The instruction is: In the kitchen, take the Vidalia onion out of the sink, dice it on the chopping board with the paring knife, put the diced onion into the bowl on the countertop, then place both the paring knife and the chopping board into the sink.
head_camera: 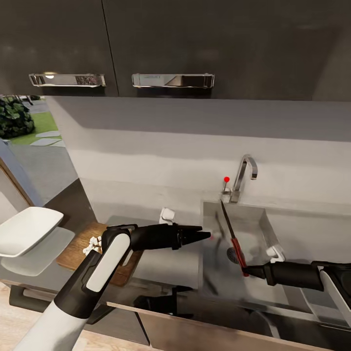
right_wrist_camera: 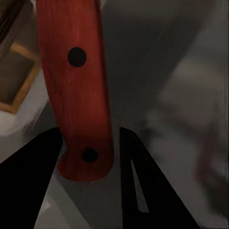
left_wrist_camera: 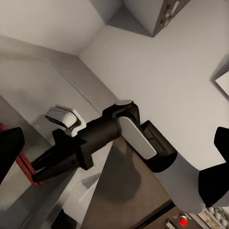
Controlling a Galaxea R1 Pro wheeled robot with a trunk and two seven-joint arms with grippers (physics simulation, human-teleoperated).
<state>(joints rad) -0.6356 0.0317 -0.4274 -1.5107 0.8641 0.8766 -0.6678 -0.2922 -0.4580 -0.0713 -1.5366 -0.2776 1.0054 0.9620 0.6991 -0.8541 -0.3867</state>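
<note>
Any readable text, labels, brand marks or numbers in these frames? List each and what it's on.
None readable.
Paring knife handle: two dark rivets, no lettering.
Upper cabinet handles: reflections and a faint smudge, too blurred to tell whether it is text.
Faucet and its red knob: no markings.
Bowl, chopping board, sink: plain surfaces.

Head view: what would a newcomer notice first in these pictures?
The paring knife stands out: the right gripper holds its red handle over the sink, blade pointing toward the faucet. To the left, pale diced onion lies on the chopping board.
</note>
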